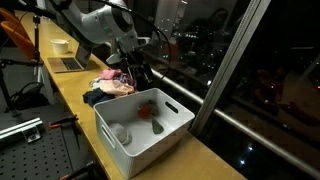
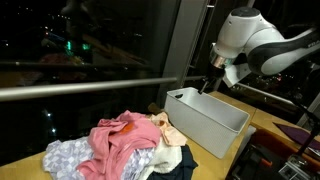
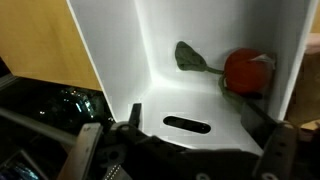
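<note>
Your gripper (image 3: 185, 150) has its jaws spread wide. The two dark, ribbed fingers (image 3: 90, 148) stand far apart at the bottom edge of the wrist view, and there is nothing between them and nothing touching them.

Just past them is the smooth end wall of a white plastic bin (image 3: 120, 50), cut with a narrow oblong handle slot (image 3: 185, 125). Farther in, on the bin's floor, lies a round red object (image 3: 245, 70) with a matte surface. It sits against the side wall, with a flat grey-green leaf-shaped piece (image 3: 190, 57) just beside it. The two are joined by a thin green stem.

Outside the bin's rim you see the light wooden tabletop (image 3: 40, 40).

In an exterior view the gripper (image 1: 140, 72) hangs over the far end of the rectangular, round-cornered bin (image 1: 160, 150). The red object (image 1: 148, 110) lies inside, well apart from a pale crumpled item (image 1: 122, 133).

A soft heap of clothes (image 2: 125, 145) in pink, grey and cream lies near the bin on the table. Behind it all is the dark window glass (image 2: 90, 50).
</note>
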### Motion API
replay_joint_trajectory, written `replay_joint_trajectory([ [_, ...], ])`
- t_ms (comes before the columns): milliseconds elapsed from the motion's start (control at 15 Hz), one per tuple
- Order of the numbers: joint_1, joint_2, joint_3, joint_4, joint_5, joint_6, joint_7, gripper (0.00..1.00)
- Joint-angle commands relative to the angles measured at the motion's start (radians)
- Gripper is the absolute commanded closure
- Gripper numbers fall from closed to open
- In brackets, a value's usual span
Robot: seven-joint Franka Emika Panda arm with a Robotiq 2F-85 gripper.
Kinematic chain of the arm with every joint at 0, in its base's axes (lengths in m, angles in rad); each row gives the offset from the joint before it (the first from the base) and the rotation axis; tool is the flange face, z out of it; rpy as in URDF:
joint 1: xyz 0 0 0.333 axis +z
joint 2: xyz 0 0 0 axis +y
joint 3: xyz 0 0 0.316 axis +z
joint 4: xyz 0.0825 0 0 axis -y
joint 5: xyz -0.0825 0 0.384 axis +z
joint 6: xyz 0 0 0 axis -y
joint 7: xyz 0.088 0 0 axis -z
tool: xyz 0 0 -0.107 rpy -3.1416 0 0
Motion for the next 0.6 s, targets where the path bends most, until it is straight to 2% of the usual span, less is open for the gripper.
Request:
replay_joint_trajectory([
  [0,-0.023,0.115,-0.031,0.102,-0.036,0.094,-0.02,0.0],
  [333,-0.034,0.322,-0.057,0.26,0.03,0.215,-0.092,0.0],
  [533,-0.061,0.427,-0.059,0.344,0.135,0.255,-0.195,0.0],
])
